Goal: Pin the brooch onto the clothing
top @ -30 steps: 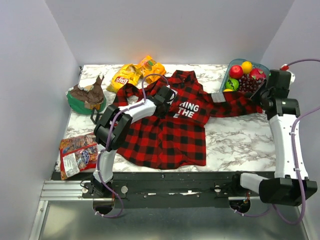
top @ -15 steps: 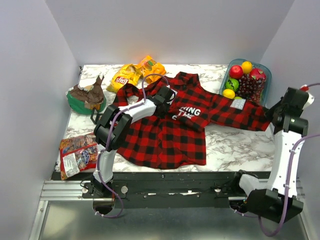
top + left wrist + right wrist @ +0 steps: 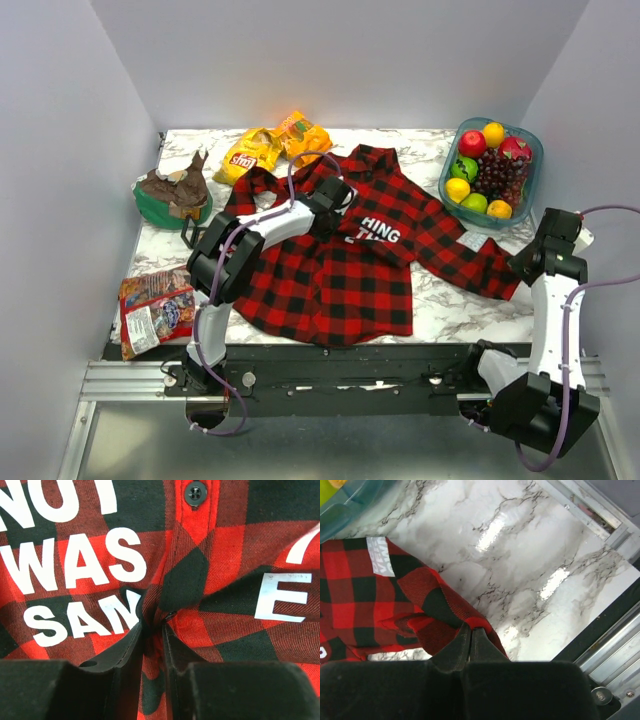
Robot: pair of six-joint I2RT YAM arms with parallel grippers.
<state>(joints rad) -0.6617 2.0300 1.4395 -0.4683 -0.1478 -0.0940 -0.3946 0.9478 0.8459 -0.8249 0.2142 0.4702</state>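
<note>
The clothing (image 3: pixel 330 270), a red and black plaid shirt with white letters, lies spread on the marble table. My left gripper (image 3: pixel 340 200) is on its chest by the letters. In the left wrist view this gripper (image 3: pixel 152 625) is shut on a raised fold of the shirt (image 3: pixel 230 570) just below a black button (image 3: pixel 195 492). My right gripper (image 3: pixel 520 268) is at the near right, shut on the end of the shirt's sleeve (image 3: pixel 470 255). The right wrist view shows its fingertips (image 3: pixel 470 629) pinching the sleeve's (image 3: pixel 360 600) edge. The brooch is out of view.
A glass bowl of fruit (image 3: pixel 490 160) stands at the back right. Yellow snack bags (image 3: pixel 275 143) lie at the back. A green bowl (image 3: pixel 172 195) is at the left, and a snack packet (image 3: pixel 155 310) lies near the front left corner. The table's metal edge (image 3: pixel 615 645) runs close to the right gripper.
My right gripper has drawn the sleeve from beside the fruit bowl toward the near right. The shirt's chest has bunched and hides more letters. The left arm has barely moved.
</note>
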